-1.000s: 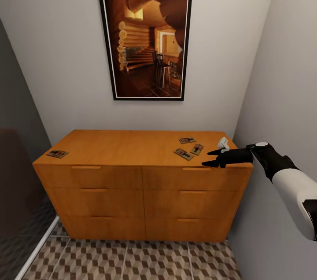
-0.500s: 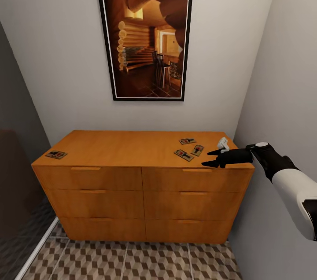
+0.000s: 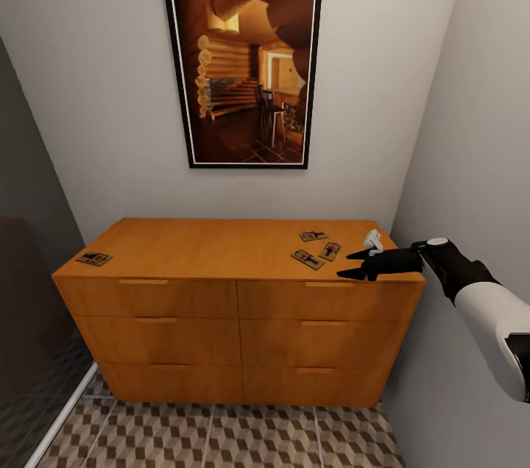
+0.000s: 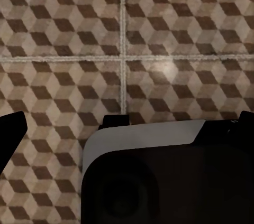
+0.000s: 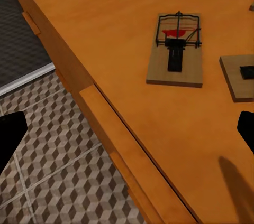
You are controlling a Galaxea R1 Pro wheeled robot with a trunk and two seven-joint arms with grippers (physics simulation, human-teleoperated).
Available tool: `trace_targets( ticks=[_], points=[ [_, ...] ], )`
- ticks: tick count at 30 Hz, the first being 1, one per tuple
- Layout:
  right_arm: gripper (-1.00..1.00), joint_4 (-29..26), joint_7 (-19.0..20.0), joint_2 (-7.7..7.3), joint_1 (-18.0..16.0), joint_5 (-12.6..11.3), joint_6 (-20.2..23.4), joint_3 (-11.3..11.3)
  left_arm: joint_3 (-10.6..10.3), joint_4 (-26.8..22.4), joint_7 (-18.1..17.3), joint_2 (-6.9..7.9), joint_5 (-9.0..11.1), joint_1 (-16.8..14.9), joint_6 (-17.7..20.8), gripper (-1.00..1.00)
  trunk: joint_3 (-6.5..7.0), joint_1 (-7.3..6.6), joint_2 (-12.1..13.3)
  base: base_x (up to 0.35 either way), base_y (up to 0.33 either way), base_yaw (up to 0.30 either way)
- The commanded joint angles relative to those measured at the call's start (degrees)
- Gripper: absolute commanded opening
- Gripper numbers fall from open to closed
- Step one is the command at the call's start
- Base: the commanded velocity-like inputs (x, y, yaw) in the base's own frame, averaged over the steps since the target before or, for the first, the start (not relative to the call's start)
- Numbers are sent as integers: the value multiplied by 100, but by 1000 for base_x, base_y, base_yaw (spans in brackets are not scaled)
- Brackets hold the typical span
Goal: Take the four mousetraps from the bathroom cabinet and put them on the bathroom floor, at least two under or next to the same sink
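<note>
**Right gripper sits at the cabinet's front edge, with the nearest trap lying toward ten o'clock**

Nearest the robot, the right gripper hangs over the front right edge of the cabinet, its two dark fingers spread apart and holding nothing. In the right wrist view both fingertips frame the scene wide apart, with a shadow on the wood between them and nothing in the gap.

From that gripper, the nearest mousetrap lies at about ten o'clock on the cabinet top, near but not touching. Its long axis runs slantwise across the top, from far left to near right in the head view; in the right wrist view this trap lies flat with its wire bar and red spot at the far end. A second trap sits just beyond, at about eleven o'clock from the gripper, and a third farther back behind both. The fourth trap lies well apart at the cabinet's left end, at nine o'clock.

The right arm is plainly the nearer one to the three clustered traps. The left gripper looks down at the bathroom floor; its dark tips show at both sides of the left wrist view, apparently apart, with nothing between them.

My judgement: the next move is a short reach forward and left onto the nearest trap, with the wrist turned so the fingers close across its short sides.
</note>
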Motion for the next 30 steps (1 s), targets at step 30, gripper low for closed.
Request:
trace_targets(
  ticks=[30],
  points=[
    [100, 6, 3, 13, -3, 9, 52, 6, -21, 4, 23, 10, -6, -4, -27, 100, -6, 0, -3, 22, 0, 0]
  ],
)
